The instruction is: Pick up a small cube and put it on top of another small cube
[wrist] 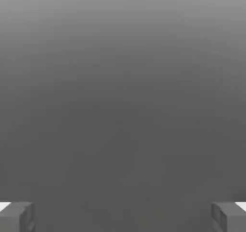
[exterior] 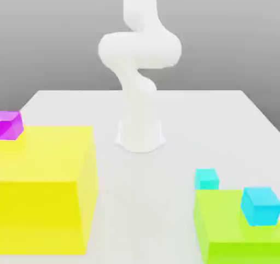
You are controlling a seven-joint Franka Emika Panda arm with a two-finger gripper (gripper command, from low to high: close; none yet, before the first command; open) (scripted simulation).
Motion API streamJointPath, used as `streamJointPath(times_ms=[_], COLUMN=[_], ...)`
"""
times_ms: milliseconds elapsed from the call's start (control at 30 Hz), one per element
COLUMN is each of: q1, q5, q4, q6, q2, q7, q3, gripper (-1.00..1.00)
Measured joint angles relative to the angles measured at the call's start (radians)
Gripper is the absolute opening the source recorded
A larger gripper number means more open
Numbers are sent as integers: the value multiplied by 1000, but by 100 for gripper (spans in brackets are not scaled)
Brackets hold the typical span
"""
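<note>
i judge this to be the very start: no cube is lifted and the reach for the pick is not yet begun. my arm (exterior: 139, 66) stands folded up above its base at the middle of the white table (exterior: 180, 121), well apart from every block. the small cube (exterior: 206, 179), the turquoise one with the slightly greener tint, sits on the table just beside the far edge of the green block (exterior: 224, 224), on the exterior view's right; whether it touches that block i cannot tell. the bluer cyan cube (exterior: 261, 205) rests on top of the green block, near its right side, and looks like the likely place to stack. a magenta cube (exterior: 10, 124) sits at the far left on top of the yellow block (exterior: 46, 186), and i take it to be no part of this job. the next move calls for swinging out toward the exterior view's right, coming down over the small cube and lining my fingers up with 2 of its flat sides. my gripper (wrist: 123, 216) is spread wide, its 2 fingertips (wrist: 17, 216) at opposite edges of the hand view, with nothing between them and nothing touched.
</note>
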Motion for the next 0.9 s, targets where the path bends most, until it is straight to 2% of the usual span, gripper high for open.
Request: streamJointPath(times_ms=[367, 633, 733, 833, 900], q1=[283, 472, 535, 565, 548], q5=[-24, 1, 50, 151, 184], q4=[-316, -539, -601, -594, -583], q6=[270, 459, 534, 619, 678], q2=[328, 555, 643, 747, 819], q7=[-445, -789, -919, -1008, -1034], q3=[14, 23, 31, 52, 69], gripper=[0, 0, 0, 0, 0])
